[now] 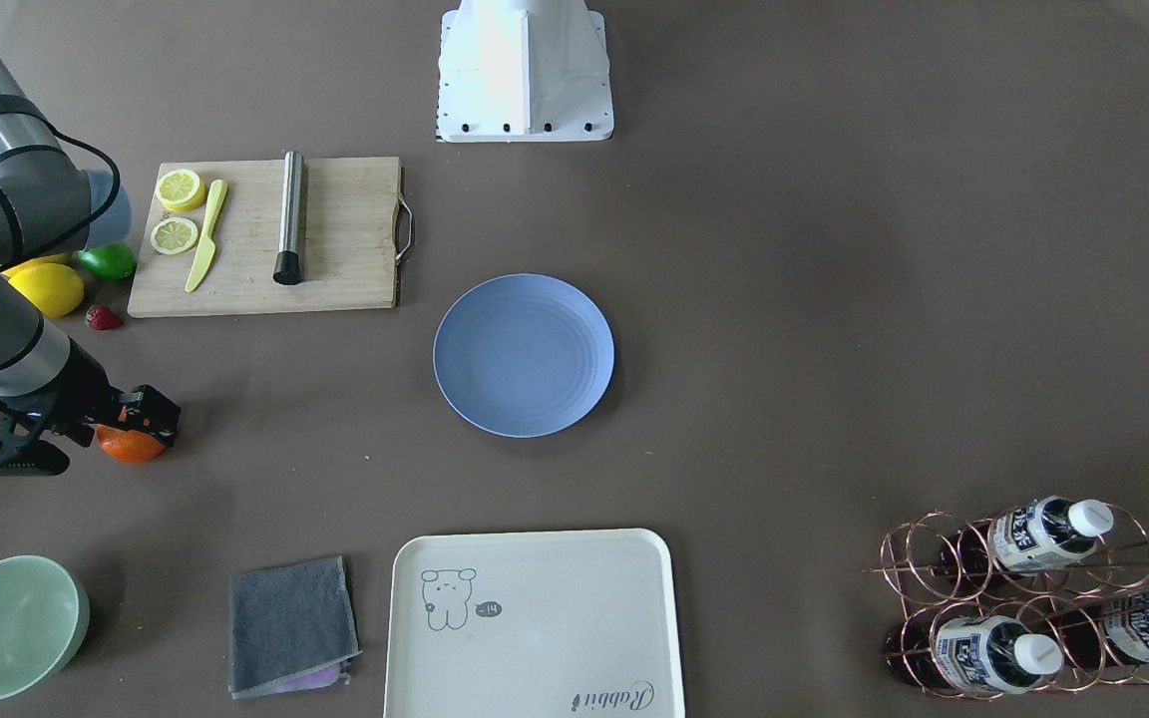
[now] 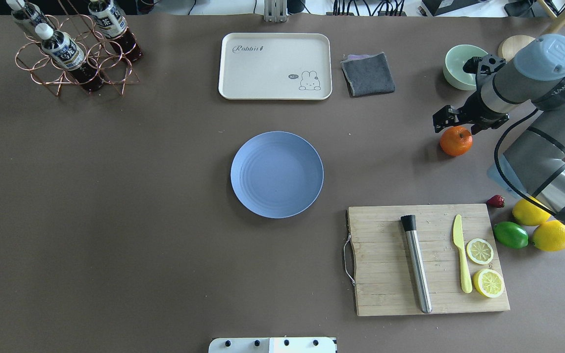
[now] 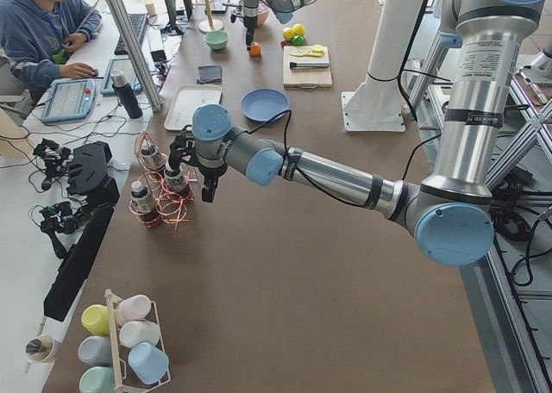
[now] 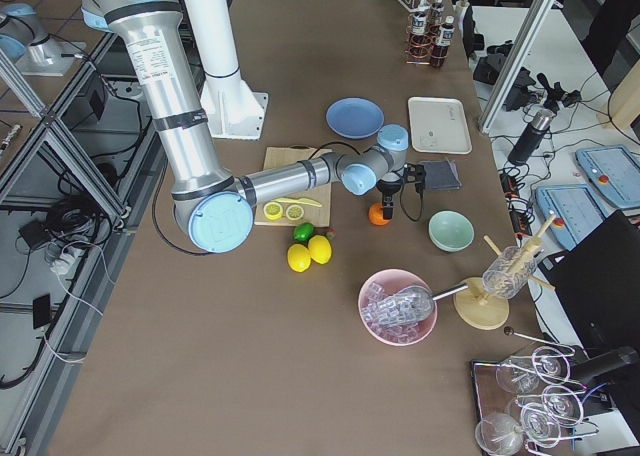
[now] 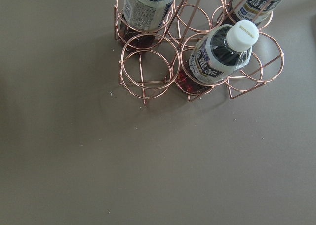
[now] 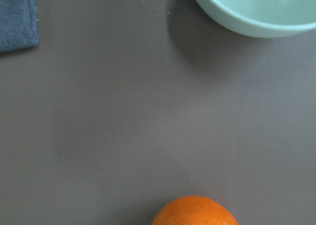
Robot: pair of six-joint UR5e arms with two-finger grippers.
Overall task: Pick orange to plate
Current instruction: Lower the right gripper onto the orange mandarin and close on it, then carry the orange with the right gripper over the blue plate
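Note:
The orange [image 2: 456, 141] lies on the brown table at the robot's right, well to the right of the periwinkle-blue plate [image 2: 277, 174], which is bare at the table's middle. My right gripper [image 2: 451, 120] hangs just above the orange's far side, its fingers apart and holding nothing. In the right wrist view only the top of the orange [image 6: 194, 212] shows at the bottom edge, with no fingers in sight. The left gripper [image 3: 197, 173] hovers by the copper bottle rack [image 3: 159, 195]; it is open.
A pale green bowl [image 2: 464, 59] and a grey cloth [image 2: 368, 73] sit beyond the orange. The cream tray [image 2: 275, 66] lies behind the plate. A cutting board [image 2: 427, 260] with lemon slices, knife and steel rod sits nearer the robot, beside lemons [image 2: 552, 235], a lime [image 2: 510, 234] and a strawberry [image 2: 496, 201].

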